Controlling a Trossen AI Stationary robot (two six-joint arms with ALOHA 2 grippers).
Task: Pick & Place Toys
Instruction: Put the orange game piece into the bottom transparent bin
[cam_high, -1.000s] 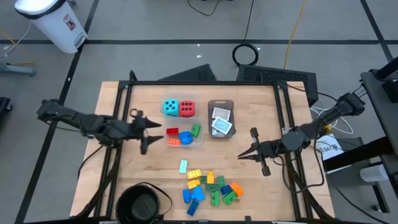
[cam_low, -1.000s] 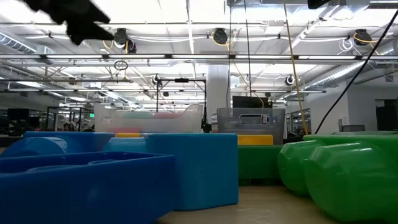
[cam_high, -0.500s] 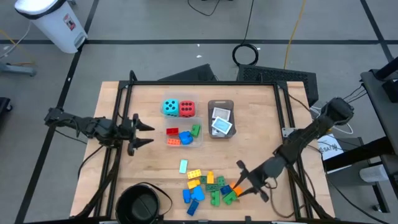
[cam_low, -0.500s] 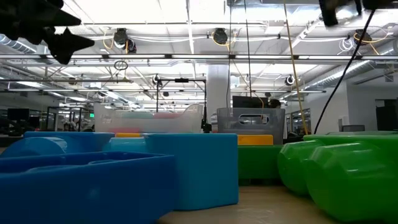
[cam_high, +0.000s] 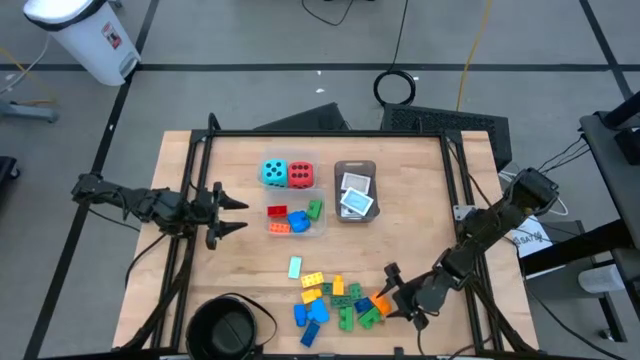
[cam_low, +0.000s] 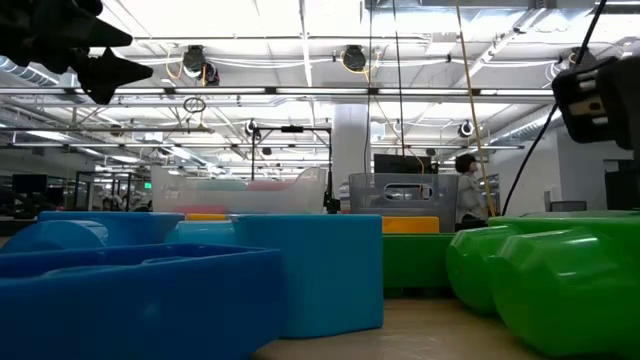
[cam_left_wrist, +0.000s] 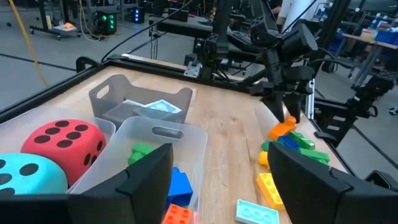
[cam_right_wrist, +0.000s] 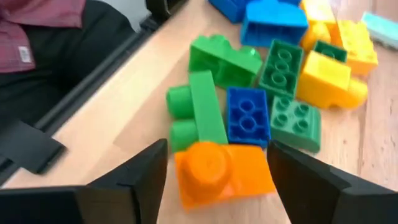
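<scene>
A: Right hand (cam_right_wrist: 214, 180)?
B: Fingers apart, low over orange brick (cam_right_wrist: 224, 171) at pile edge; not gripping.
A: Pile?
B: Bricks (cam_high: 335, 298) loose on table (cam_high: 240, 260), near front, w/ a few in clear tub (cam_high: 296, 217).
A: Left hand (cam_high: 238, 211)?
B: Fingers apart, empty, beside tub. Red die (cam_high: 300, 175), teal die (cam_high: 274, 172) behind tub.

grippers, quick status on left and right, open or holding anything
Left gripper: open, holding nothing, beside the clear tub.
Right gripper: open, fingers either side of the orange brick, not yet closed on it.
</scene>
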